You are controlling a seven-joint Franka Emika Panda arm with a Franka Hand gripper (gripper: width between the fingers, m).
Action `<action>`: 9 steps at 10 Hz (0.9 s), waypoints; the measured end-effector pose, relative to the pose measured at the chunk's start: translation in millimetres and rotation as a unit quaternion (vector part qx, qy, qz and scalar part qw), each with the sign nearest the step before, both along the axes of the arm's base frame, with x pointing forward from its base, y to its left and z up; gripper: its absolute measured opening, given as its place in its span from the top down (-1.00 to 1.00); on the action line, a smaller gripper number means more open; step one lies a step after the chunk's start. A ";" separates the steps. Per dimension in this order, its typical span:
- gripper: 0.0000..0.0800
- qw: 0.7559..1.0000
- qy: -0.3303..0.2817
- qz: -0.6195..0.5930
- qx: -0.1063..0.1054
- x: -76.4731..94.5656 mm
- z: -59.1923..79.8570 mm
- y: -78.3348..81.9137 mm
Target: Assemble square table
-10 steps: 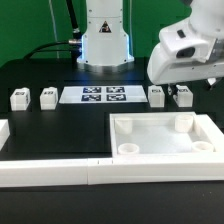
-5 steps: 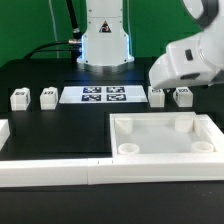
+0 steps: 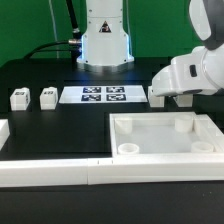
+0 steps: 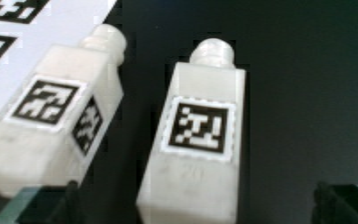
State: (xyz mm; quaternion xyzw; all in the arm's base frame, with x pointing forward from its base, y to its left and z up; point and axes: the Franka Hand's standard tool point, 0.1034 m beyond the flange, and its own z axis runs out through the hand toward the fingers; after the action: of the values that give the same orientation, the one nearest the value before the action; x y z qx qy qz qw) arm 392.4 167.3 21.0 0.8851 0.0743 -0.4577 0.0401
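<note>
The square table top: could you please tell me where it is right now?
The table top sits toward the exterior view's right, nearer the camera than the marker board.

A: What's between the gripper point(image 4: 194, 208) fingers point(image 4: 348, 200)?
B: White tagged leg point(image 4: 201, 130), lying flat. Fingers spread, clear of it.
A: Else?
B: Second leg point(image 4: 60, 108) alongside, near one finger. Marker board point(image 4: 7, 30) corner beyond. Dark table point(image 4: 309, 90).

White legs point(image 4: 202, 80) carry black-and-white tags point(image 4: 201, 128); tray top point(image 3: 165, 156) white, table point(image 3: 60, 130) black.
</note>
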 end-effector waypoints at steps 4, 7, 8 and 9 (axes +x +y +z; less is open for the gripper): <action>-0.41 1.000 0.002 0.008 0.001 -13.8 -9.9 2.1; 0.28 1.000 0.002 0.008 0.001 -13.9 -10.0 2.2; 0.28 1.000 0.002 0.008 0.001 -13.9 -10.0 2.2; 0.28 1.000 0.002 0.008 0.001 -13.9 -10.0 2.2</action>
State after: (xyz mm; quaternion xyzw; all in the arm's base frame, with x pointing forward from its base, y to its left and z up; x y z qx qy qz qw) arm 378.5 169.5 11.0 0.8835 0.0821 -0.4592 0.0430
